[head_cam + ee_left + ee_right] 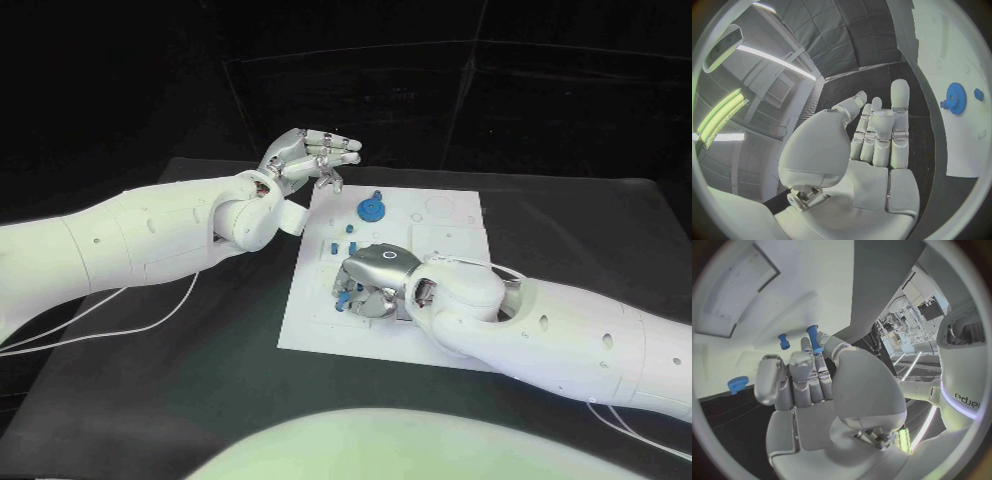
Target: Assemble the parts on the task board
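A blue peg [815,339] is being pinched by the right hand [378,278] over the board [325,320]; it could be jammed if tilted. The left hand [306,158] is being held open and empty at the far left.

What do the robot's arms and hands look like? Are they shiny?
Both arms are chunky, smooth white shells with rounded joints and small dark screw dots. The left robot hand and the right robot hand are pale grey and silver, with segmented many-jointed fingers and pale rounded tips. Thin white cables trail from the arms over the black table. The right robot hand has a round silver cap on its back.
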Robot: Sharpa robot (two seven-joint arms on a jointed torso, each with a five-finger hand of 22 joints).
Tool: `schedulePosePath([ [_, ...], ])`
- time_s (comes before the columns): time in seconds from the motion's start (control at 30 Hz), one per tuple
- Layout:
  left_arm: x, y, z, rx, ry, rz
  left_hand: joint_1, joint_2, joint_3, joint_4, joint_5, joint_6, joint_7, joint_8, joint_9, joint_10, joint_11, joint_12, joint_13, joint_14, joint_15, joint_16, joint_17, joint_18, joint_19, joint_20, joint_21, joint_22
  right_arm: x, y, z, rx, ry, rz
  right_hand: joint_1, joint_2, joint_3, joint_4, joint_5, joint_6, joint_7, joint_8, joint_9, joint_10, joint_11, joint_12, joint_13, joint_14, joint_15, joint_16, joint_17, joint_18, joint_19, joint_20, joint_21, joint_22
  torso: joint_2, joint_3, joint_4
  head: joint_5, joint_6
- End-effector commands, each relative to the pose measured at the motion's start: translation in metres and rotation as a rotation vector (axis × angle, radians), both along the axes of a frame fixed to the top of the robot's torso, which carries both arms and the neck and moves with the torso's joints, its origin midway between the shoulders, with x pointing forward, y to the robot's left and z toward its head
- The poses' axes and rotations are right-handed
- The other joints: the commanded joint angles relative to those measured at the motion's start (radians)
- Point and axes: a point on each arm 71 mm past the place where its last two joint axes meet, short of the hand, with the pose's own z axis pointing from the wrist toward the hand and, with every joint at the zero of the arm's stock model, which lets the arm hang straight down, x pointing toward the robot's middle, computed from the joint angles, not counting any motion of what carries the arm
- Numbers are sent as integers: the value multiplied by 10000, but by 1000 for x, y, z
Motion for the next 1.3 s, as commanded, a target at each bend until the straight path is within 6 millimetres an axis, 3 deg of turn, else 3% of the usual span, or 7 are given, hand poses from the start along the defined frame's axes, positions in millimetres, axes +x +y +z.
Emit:
schedulePosePath([
  [0.03,0,-1,1,-87,13,-107,-23,98,-41,2,-4,-88,-11,66,-9,-57,-6,51,9,-47,1,-23,-9,206,-64,-12,-33,-10,0,1,0,-107,-33,-10,-140,-42,-22,70,73,-204,53,-53,-17,-185,49,-148,-15,-60,75,-66,-58,-91,-115,31,-78,-64,-1,1,-4,3,-6],
  [0.33,0,-1,1,-86,34,-124,-23,98,-41,2,-4,-88,-11,66,-9,-57,-6,51,9,-47,1,-23,-9,206,-64,-12,-33,-10,-1,2,0,48,66,8,-225,-174,-62,112,79,-704,92,-60,-24,-367,114,-278,-4,-103,137,-121,-173,-61,-200,111,-156,-160,-2,3,-2,4,-7],
  [0.47,0,-1,1,-83,42,-124,-23,98,-41,2,-4,-88,-11,66,-9,-57,-6,51,9,-47,1,-23,-9,206,-64,-12,-33,-10,-1,2,1,178,116,-19,-316,-300,-182,160,114,-1211,118,-57,-25,-587,170,-391,-4,-123,180,-141,-231,-34,-284,154,-239,-265,1,2,-4,6,-9],
  [0.7,0,-1,1,-82,53,-133,-23,101,-64,2,-4,-106,-10,76,-10,-77,-5,66,12,-57,4,-24,-28,206,-63,-9,-43,-17,-2,3,2,363,191,-15,-396,-365,-425,242,102,-1633,69,-45,-12,-492,100,-310,24,-120,141,-115,-236,-33,-265,141,-236,-252,2,7,-1,11,-20],
  [0.9,0,0,1,-76,57,-121,-23,101,-64,2,-4,-106,-10,76,-10,-77,-5,66,12,-57,4,-24,-28,206,-63,-9,-43,-17,-4,3,3,434,268,18,-526,-458,-758,346,71,-1769,56,-18,8,-522,79,-293,25,-128,120,-129,-281,-31,-271,119,-255,-270,7,5,-9,3,-30],
  [1.3,0,0,1,-74,64,-124,-23,101,-64,2,-4,-106,-10,76,-10,-77,-5,66,12,-57,4,-24,-28,206,-63,-9,-43,-17,-5,1,4,666,208,-165,-476,-397,-997,389,95,-1760,53,19,30,-558,89,-272,22,-176,119,-253,-477,10,-398,108,-390,-445,-5,4,-7,-49,-23],
])
